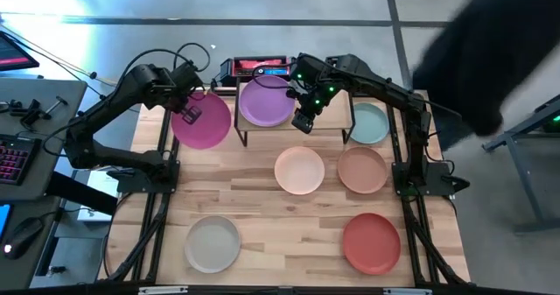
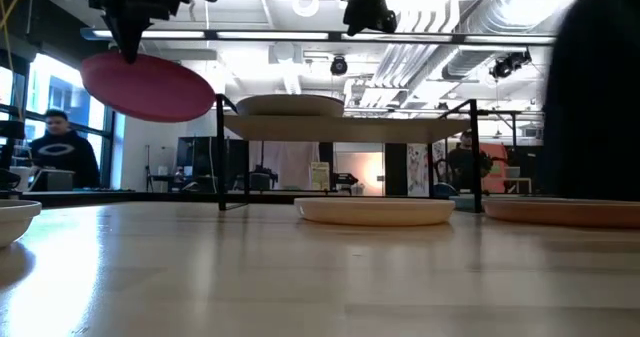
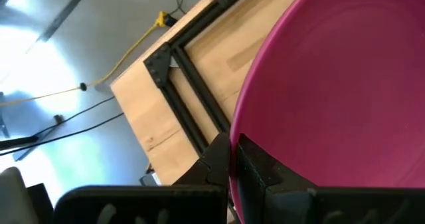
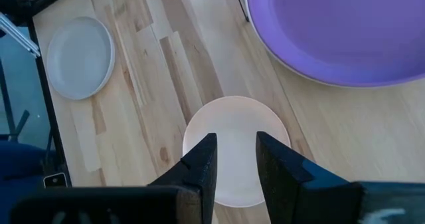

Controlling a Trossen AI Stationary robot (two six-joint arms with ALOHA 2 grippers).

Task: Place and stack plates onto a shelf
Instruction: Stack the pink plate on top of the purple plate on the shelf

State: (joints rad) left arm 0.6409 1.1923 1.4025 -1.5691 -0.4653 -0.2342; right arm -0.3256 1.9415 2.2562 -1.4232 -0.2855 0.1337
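Observation:
My left gripper (image 1: 188, 113) is shut on a magenta-pink plate (image 1: 203, 120), held in the air left of the shelf (image 2: 345, 128); the low view shows that plate (image 2: 148, 87) above table height. A purple plate (image 1: 267, 101) lies on the shelf's left part. My right gripper (image 1: 304, 120) hangs open above the shelf's right part, touching nothing; its wrist view looks down on the peach plate (image 4: 236, 151). On the table lie teal (image 1: 367, 122), peach (image 1: 300, 170), tan (image 1: 362, 170), terracotta (image 1: 371, 242) and grey (image 1: 213, 242) plates. My left gripper pinches the pink plate's rim (image 3: 234, 151) between its two fingers, one on each face of the plate. The fingers reach it from the table's left side. The plate is lifted clear and slopes a little, its free edge (image 2: 205, 105) lower than the held edge.
A red-and-black box (image 1: 261, 67) stands behind the shelf at the far edge. Black frame posts (image 1: 166, 168) run along the table's left and right sides. A dark figure (image 1: 490, 50) stands off the far right corner. Bare wood lies between the grey and terracotta plates.

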